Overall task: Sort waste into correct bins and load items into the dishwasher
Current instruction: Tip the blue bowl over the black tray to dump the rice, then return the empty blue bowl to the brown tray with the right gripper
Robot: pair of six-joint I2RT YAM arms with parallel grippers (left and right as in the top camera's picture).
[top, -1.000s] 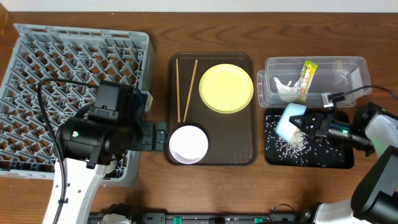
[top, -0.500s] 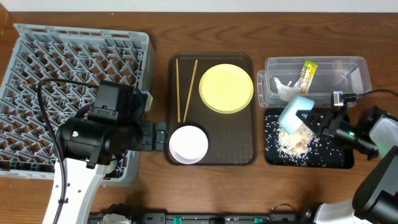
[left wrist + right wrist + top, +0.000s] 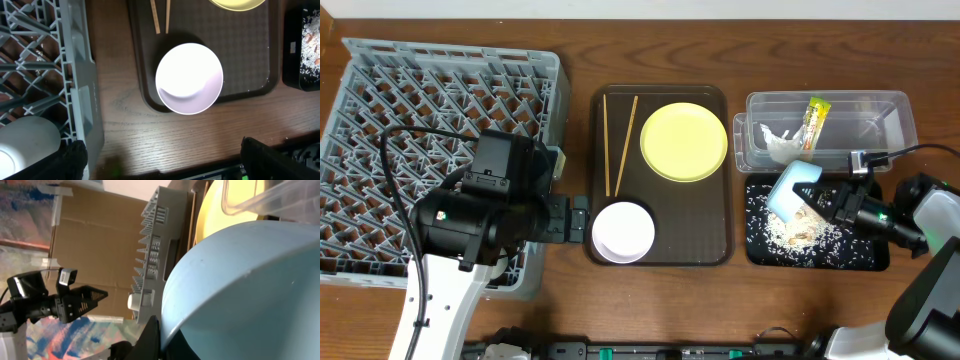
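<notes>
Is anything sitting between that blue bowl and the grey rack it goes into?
Yes: the brown tray with the yellow plate, white bowl and chopsticks lies between the blue bowl and rack, and the left arm overhangs the rack's near corner.

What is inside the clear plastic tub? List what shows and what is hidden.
A crumpled white tissue and a snack wrapper lie in the clear tub. The tilted light blue bowl overlaps its near rim, hiding that small strip.
</notes>
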